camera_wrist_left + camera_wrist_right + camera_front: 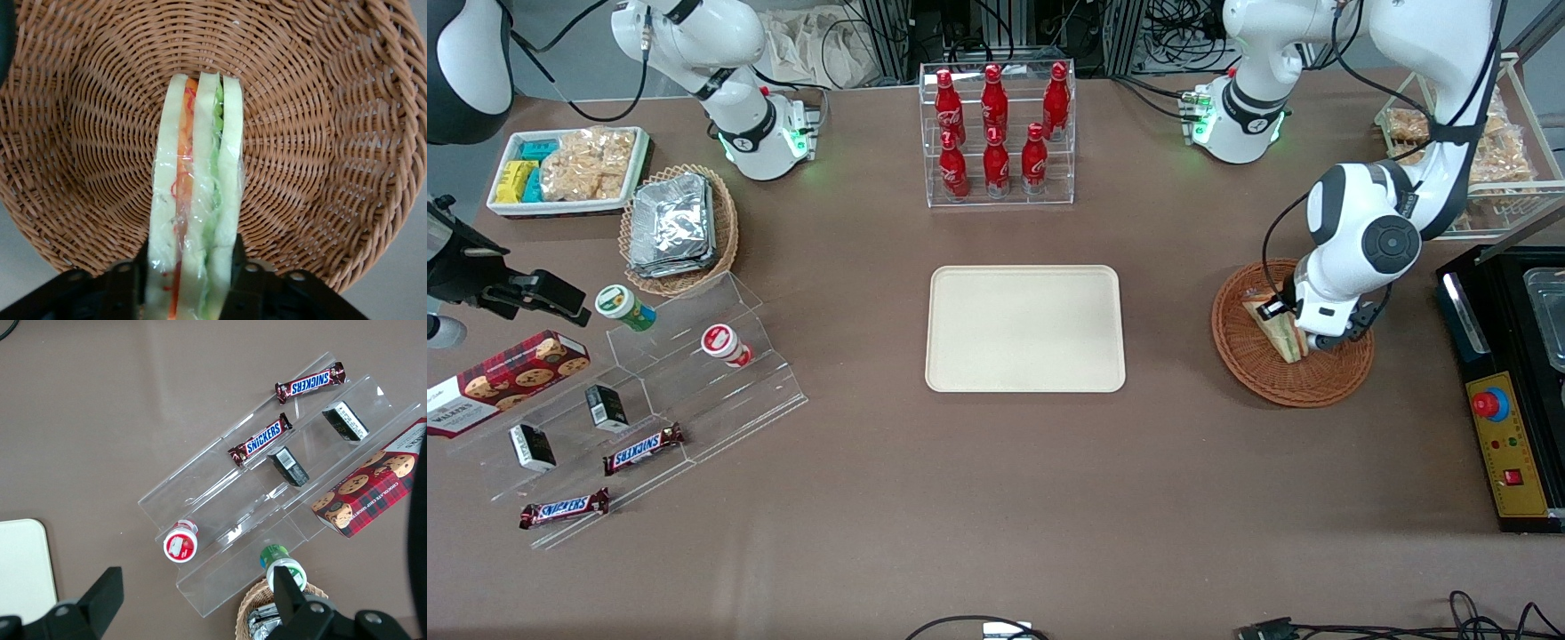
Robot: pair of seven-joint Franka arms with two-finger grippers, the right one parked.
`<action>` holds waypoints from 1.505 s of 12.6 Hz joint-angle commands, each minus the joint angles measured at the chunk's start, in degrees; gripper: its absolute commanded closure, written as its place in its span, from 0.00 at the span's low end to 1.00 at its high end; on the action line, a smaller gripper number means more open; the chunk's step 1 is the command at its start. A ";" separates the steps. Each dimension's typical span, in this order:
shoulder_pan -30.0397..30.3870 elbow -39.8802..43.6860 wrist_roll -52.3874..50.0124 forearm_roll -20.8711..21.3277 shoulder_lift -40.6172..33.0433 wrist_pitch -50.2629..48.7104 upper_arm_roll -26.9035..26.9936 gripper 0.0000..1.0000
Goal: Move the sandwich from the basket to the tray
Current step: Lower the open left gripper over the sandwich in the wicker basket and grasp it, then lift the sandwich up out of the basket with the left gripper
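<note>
The left arm bends down steeply, its gripper [190,283] just above the round reddish-brown wicker basket [1263,373]. Its jaws are clamped on the clear-wrapped triangular sandwich [197,200], which stands on edge between them.

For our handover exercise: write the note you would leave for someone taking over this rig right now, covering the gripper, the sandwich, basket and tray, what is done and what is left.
Gripper: just above the basket, a finger on each side of the sandwich, shut on it.
Sandwich: on edge in the basket, not visibly lifted.
Basket: toward the working arm's end of the table, beside the tray.
Tray: mid-table, nothing on it.
Done: reach and grasp.
Left: lift the sandwich out, carry it across to the tray, set it down, release.
</note>
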 commanded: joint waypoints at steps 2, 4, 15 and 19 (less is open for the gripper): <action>-0.21 0.75 -0.08 0.86 -1.77 -2.19 -0.04 1.00; -0.21 3.20 1.49 0.86 -6.68 -10.87 -0.13 1.00; -0.47 41.87 15.91 -0.46 -9.79 -54.07 -0.65 1.00; -0.83 50.47 9.54 -2.48 -3.74 -56.96 -13.27 1.00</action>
